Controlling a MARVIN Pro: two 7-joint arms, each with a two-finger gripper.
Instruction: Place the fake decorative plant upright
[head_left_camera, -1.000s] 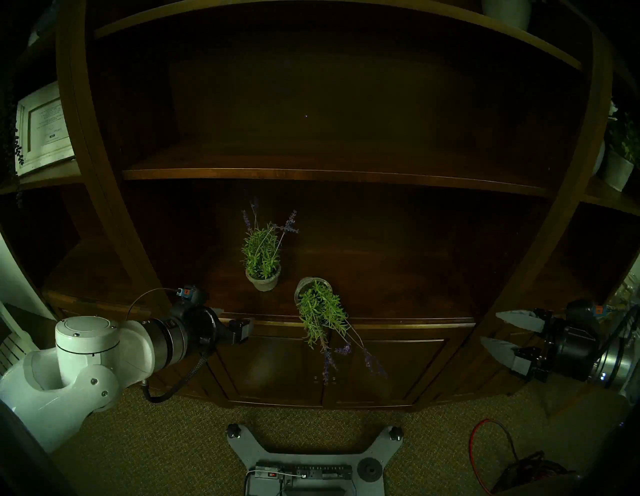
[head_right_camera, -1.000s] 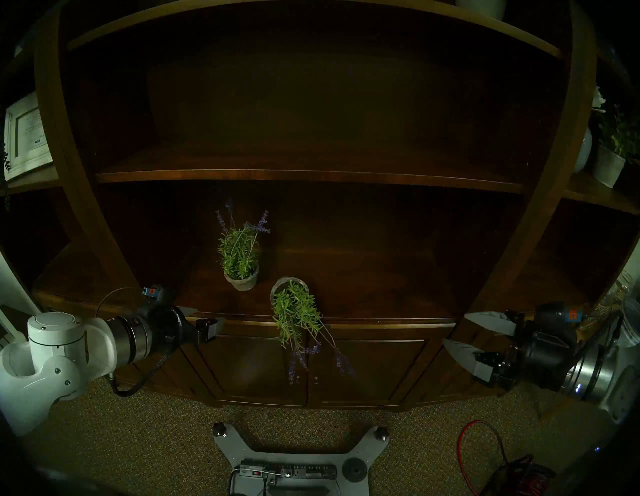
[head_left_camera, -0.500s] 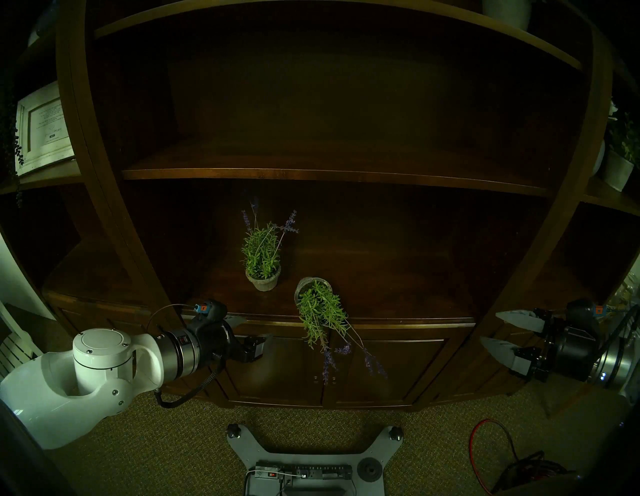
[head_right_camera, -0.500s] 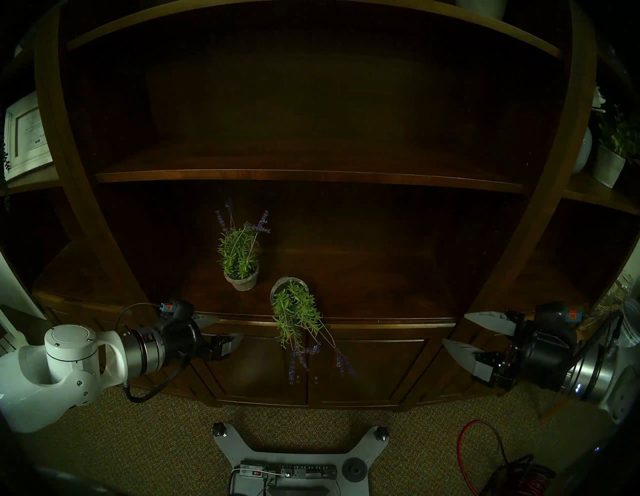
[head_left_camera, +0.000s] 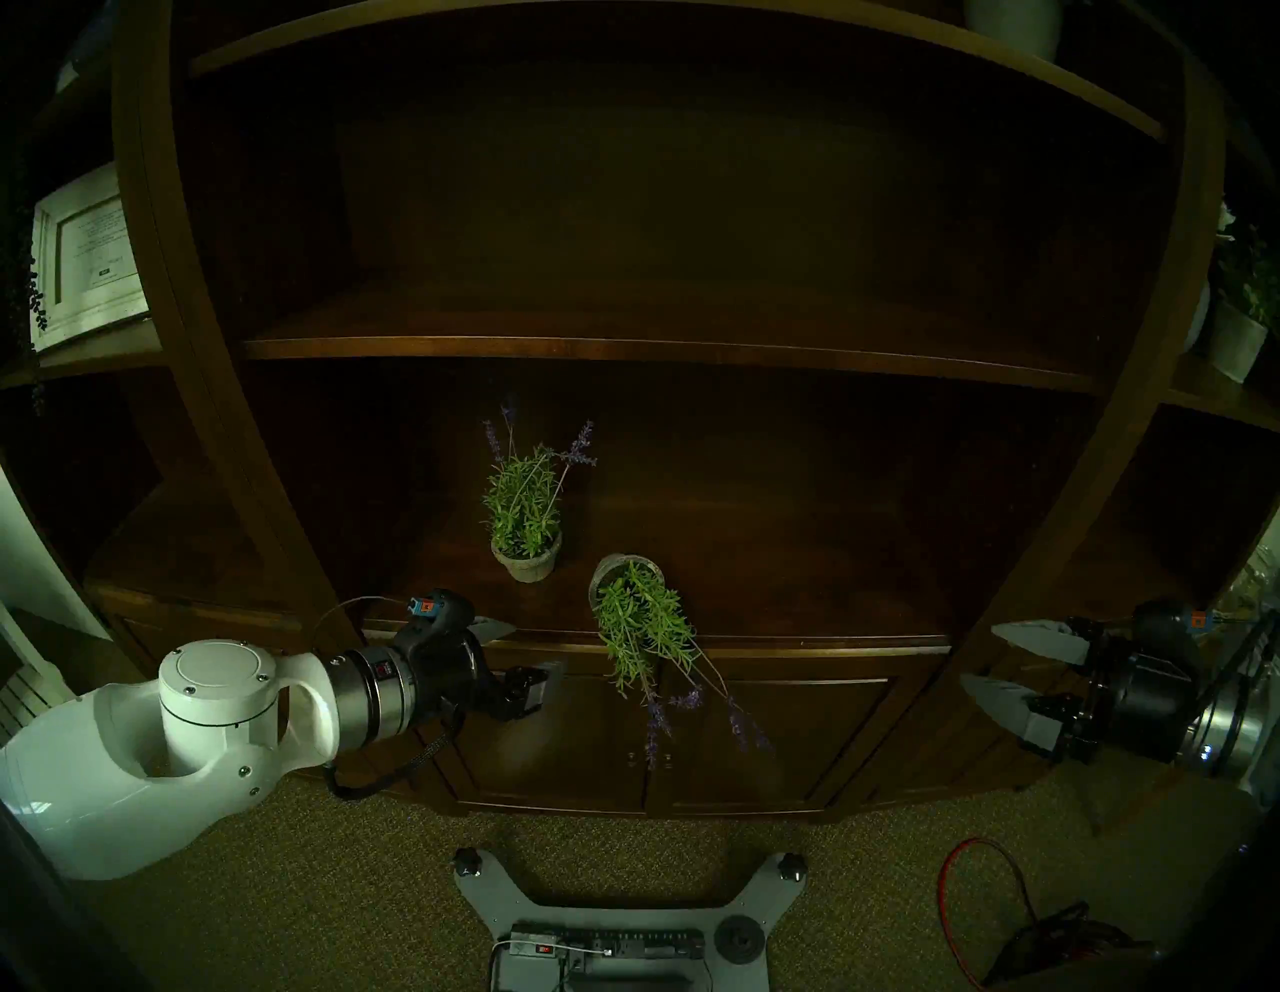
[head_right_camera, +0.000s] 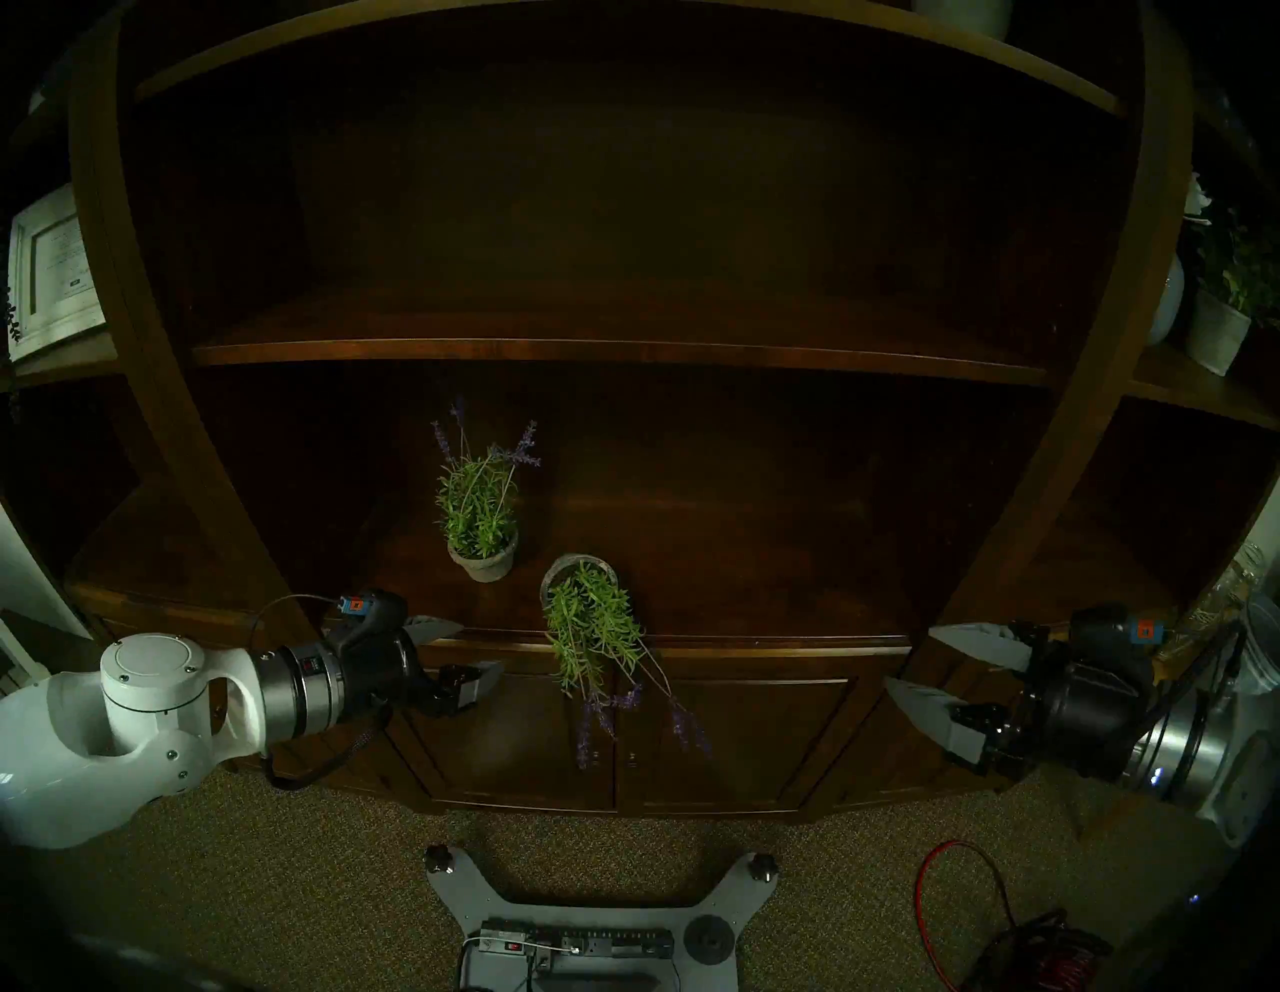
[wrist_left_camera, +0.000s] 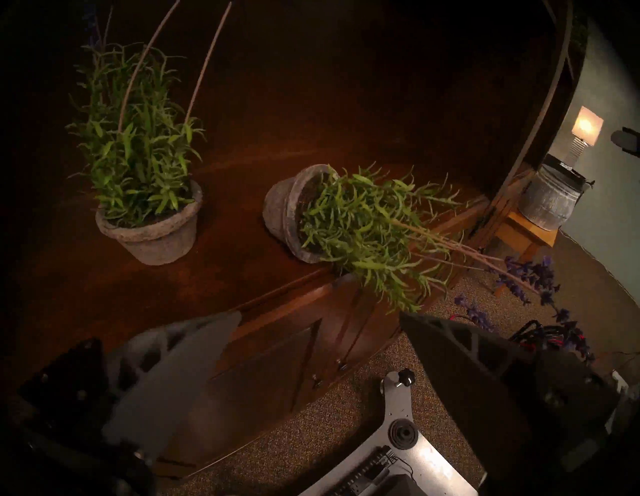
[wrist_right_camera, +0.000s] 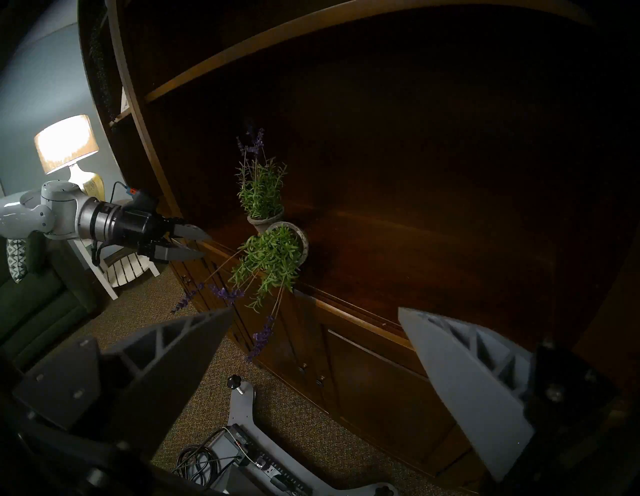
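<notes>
Left gripper (head_left_camera: 530, 651) nearer toppled plant (head_left_camera: 641, 627), jaws wide, empty

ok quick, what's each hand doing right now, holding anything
Left hand: open, holding nothing, short of the tipped plant.
Right hand: open, holding nothing, off to the side.

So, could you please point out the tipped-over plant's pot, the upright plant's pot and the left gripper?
tipped-over plant's pot (wrist_left_camera: 277, 211): left wrist view, on its grey side wall.
upright plant's pot (wrist_left_camera: 159, 239): left wrist view, on its front wall.
left gripper (wrist_right_camera: 204, 246): right wrist view, midway between its fingertips, jaws open.
</notes>
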